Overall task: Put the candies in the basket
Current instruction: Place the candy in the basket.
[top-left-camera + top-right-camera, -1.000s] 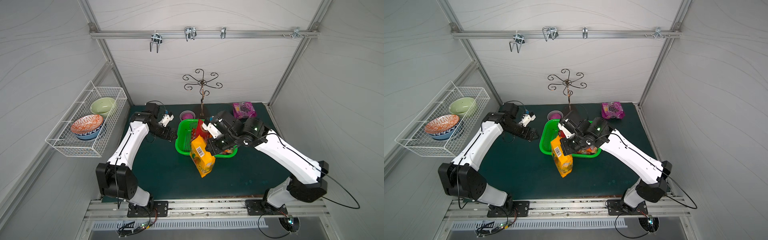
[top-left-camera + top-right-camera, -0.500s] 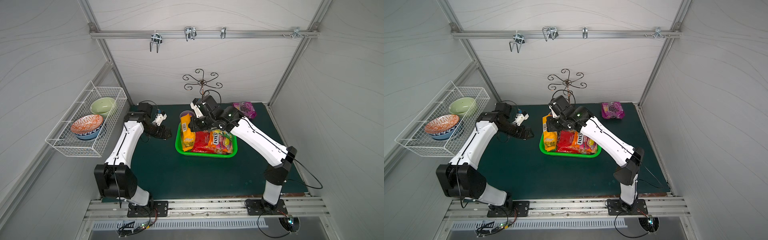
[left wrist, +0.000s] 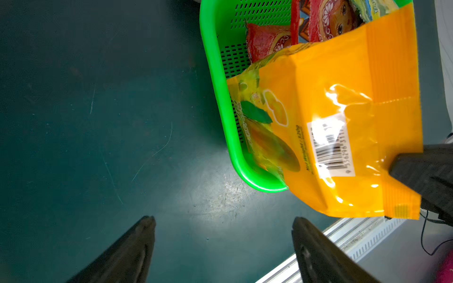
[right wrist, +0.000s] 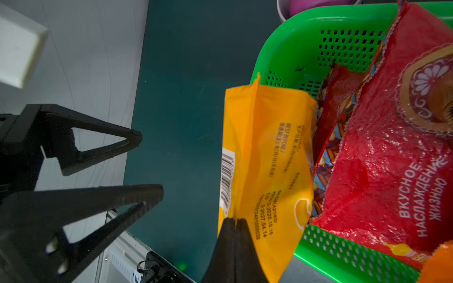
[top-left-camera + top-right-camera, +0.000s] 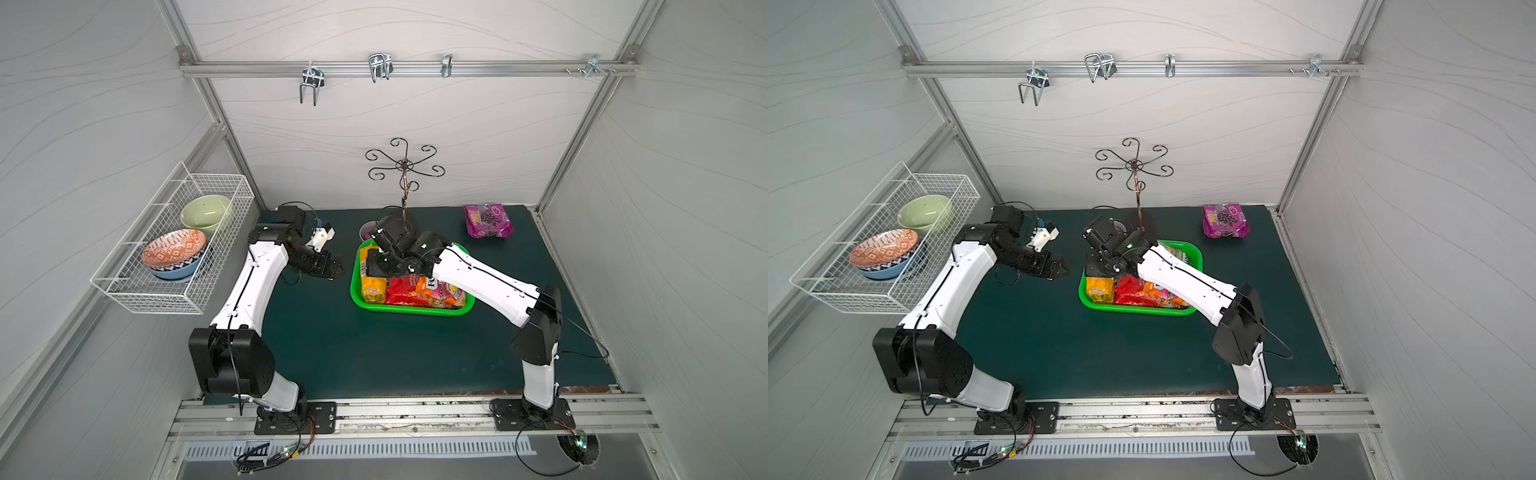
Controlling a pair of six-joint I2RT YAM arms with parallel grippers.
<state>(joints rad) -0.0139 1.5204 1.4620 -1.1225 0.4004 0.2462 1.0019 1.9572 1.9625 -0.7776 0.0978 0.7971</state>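
The green basket (image 5: 411, 309) (image 5: 1133, 309) stands mid-table and holds several candies, among them a red bag (image 5: 405, 291) (image 4: 392, 159) and an orange bag (image 5: 432, 284). My right gripper (image 4: 235, 220) (image 5: 376, 266) is shut on the top edge of the yellow bag (image 4: 264, 152) (image 3: 331, 103) (image 5: 374, 286), which hangs with its lower end inside the basket's left end. My left gripper (image 3: 223, 220) (image 5: 336, 270) (image 5: 1061, 268) is open and empty over the mat, just left of the basket. A purple bag (image 5: 486, 220) (image 5: 1225, 220) lies on the mat at the back right.
A small bowl with a pink ball (image 5: 368, 230) sits right behind the basket, beside a thin metal hook stand (image 5: 403, 183). On the left wall hangs a white wire rack (image 5: 174, 249) with bowls. A rail with hooks (image 5: 380, 66) crosses overhead.
My right gripper carried the yellow bag from high in front of the basket back to its left end and lowered it in. The left gripper drew back a little from the basket.
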